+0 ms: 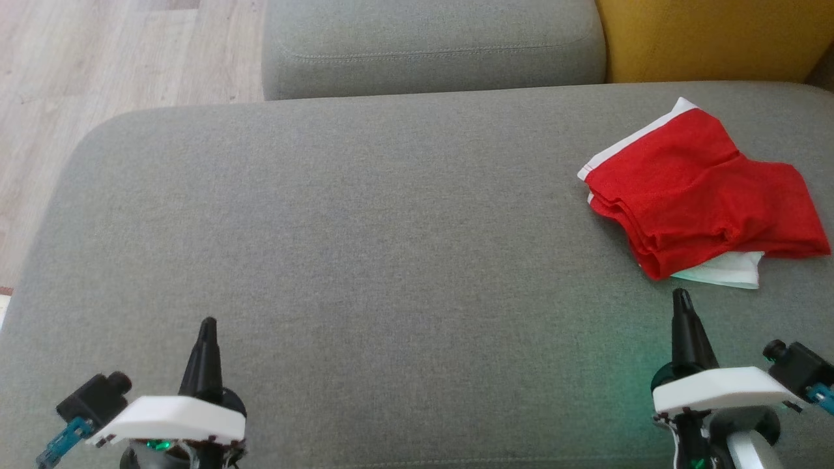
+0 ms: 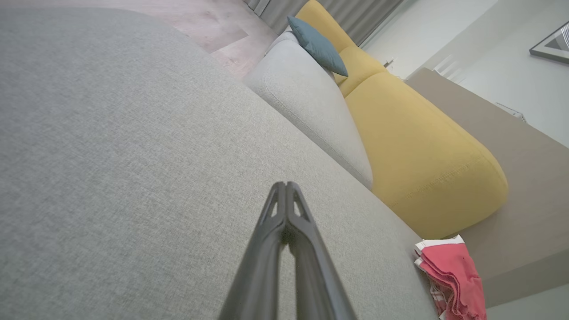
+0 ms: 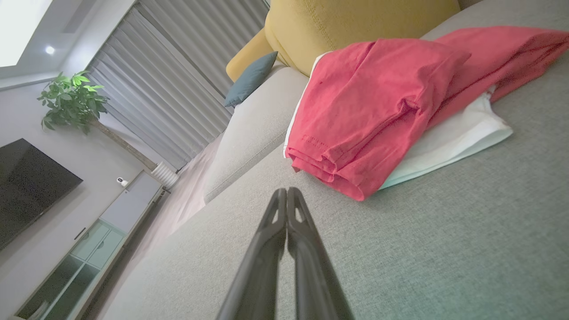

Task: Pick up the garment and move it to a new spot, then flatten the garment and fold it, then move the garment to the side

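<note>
The folded red garment (image 1: 704, 195) lies far right on the grey sofa seat (image 1: 391, 228), just beyond the right tool (image 1: 681, 296), which is closed on nothing, as is the left tool (image 1: 208, 324) at the near left; a white layer underneath is mostly hidden.

The garment (image 2: 451, 275) runs off the left wrist view's bottom edge, its white layer mostly covered.

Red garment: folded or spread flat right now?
Folded, roughly. The red garment lies in stacked layers, edges bunched at its near corner, white fabric poking out underneath, on the grey cushion.
</note>
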Controlling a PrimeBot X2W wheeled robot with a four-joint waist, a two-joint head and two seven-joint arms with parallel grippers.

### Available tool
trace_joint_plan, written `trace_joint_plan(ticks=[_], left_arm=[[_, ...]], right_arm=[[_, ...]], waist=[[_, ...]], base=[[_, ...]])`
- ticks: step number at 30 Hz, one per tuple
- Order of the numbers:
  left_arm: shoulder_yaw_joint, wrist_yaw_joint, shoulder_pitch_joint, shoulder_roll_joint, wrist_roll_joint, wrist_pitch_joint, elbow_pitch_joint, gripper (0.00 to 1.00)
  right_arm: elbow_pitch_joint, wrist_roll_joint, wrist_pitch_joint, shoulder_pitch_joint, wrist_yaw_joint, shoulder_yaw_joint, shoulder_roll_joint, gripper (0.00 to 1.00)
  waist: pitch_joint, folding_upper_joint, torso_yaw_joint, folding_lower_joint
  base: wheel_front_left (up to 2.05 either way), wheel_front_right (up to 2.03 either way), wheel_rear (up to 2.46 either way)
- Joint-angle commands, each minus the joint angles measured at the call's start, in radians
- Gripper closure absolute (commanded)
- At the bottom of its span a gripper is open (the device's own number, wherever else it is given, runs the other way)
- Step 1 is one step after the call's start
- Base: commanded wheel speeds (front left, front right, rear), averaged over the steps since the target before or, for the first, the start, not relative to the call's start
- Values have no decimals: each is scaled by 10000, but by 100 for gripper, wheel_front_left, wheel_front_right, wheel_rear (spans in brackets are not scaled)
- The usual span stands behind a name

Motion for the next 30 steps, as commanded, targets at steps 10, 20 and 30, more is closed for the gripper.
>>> trace_joint_plan(ticks=[10, 20, 30], left_arm=[[432, -142, -673, 101, -1154, 315, -242, 100], [593, -223, -803, 115, -2179, 603, -174, 100], [755, -304, -932, 128, -3203, 892, -105, 100]], right_arm=[[-458, 1278, 317, -551, -2, -123, -126, 100], [-538, 2389, 599, -580, -3, -267, -134, 100], [-618, 3496, 884, -609, -3, -416, -139, 100]], waist=[[13, -1, -22, 0], [27, -1, -43, 0], [40, -1, -65, 0]], base=[[0, 0, 0], [0, 0, 0], [0, 0, 0]])
